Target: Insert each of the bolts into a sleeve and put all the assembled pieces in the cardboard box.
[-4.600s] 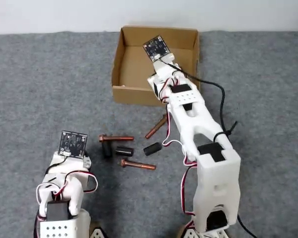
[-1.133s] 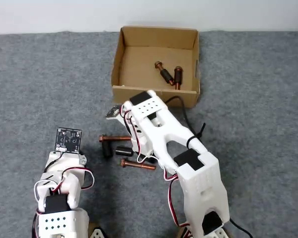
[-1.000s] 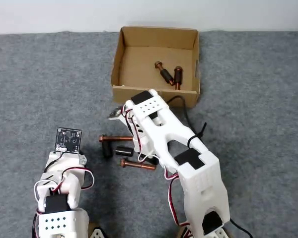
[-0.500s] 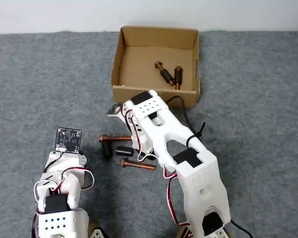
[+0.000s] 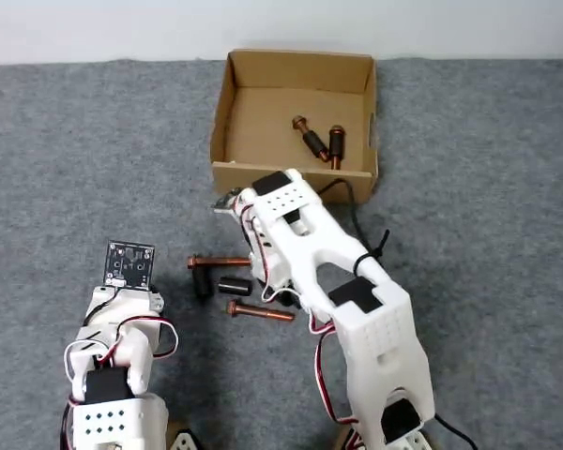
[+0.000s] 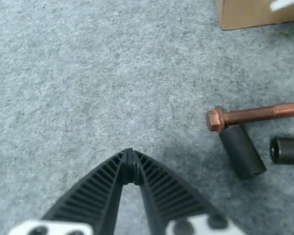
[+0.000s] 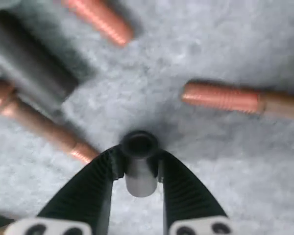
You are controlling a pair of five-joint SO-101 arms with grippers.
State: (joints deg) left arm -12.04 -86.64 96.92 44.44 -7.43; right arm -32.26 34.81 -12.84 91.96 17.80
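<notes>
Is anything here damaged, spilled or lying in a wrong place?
Nothing stands out. The box stands whole with two pieces inside; loose bolts and sleeves lie flat on the table, and the right gripper is shut on one sleeve.

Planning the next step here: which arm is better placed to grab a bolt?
Probably left. The left tool is shut on nothing and sits near the head of a bolt, while the right tool grips a sleeve.

Left arm [image 5: 120,356] folded back at near left, left claw [image 6: 132,169] pinched closed, tips touching. Right arm [image 5: 333,272] stretched toward centre, wrist bent down, right claw [image 7: 138,164] clamped on a sleeve [image 7: 138,145].
</notes>
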